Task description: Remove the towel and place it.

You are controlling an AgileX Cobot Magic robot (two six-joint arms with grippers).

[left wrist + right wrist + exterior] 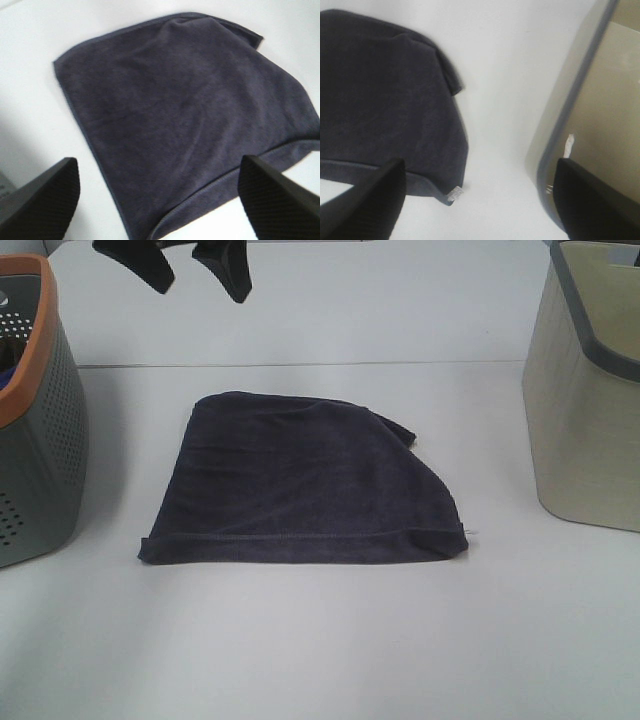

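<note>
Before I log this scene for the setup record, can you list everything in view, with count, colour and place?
towel: one, dark navy-grey, lying folded flat on the table's middle, held by no gripper.
perforated basket: one, grey with an orange rim, at the table's left edge, partly cut off.
bin: one, beige with a grey rim, at the table's right edge, partly cut off.
table: one, white, under everything.
left gripper: one, black, open, raised above the table behind the towel.
right gripper: one, black, open, above the table between the towel and the bin; seen only in its wrist view.
</note>
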